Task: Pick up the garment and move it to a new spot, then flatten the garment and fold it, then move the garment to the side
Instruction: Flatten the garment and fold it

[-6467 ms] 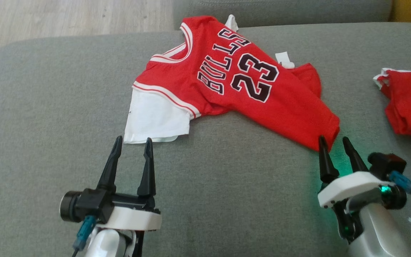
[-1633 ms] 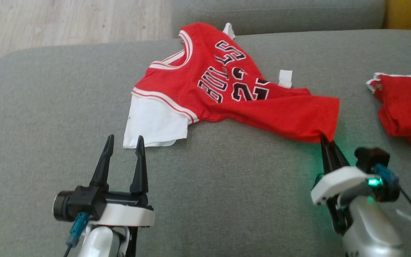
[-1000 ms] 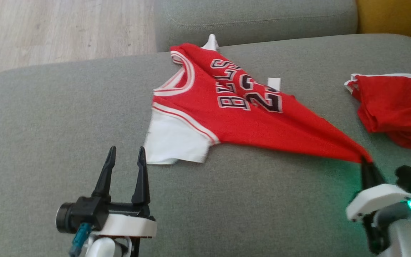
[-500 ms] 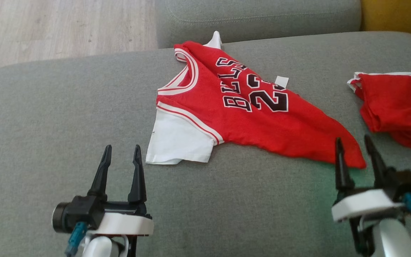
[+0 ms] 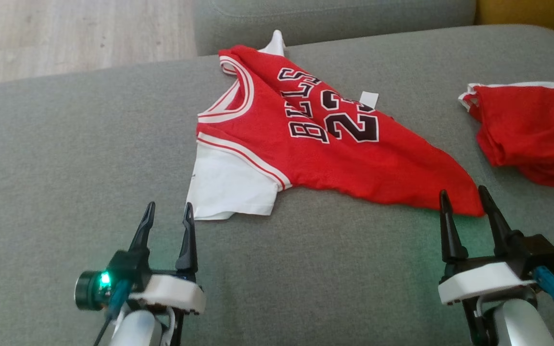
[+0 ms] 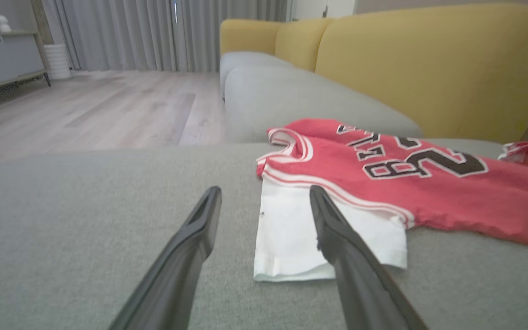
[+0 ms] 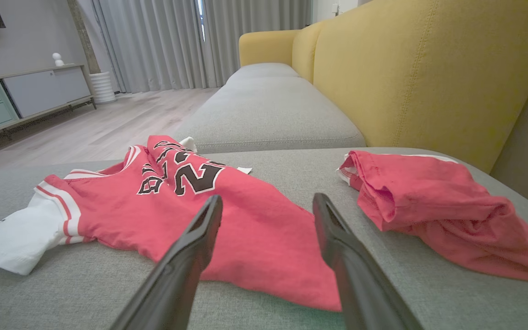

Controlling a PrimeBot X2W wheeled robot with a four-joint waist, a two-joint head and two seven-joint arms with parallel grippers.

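Head view: the shirt is lying slanted on the sofa; the left gripper and right gripper are hanging wide, empty. Left wrist: its white sleeve is lying just ahead. Right wrist: its red corner is too.

The red jersey is creased across the chest, so part of its lettering and number folds out of sight. Its far sleeve is hidden but for a white tip. The white tag is too small to read. The second red garment runs off the right edge of the head view, with its near right corner cut away.
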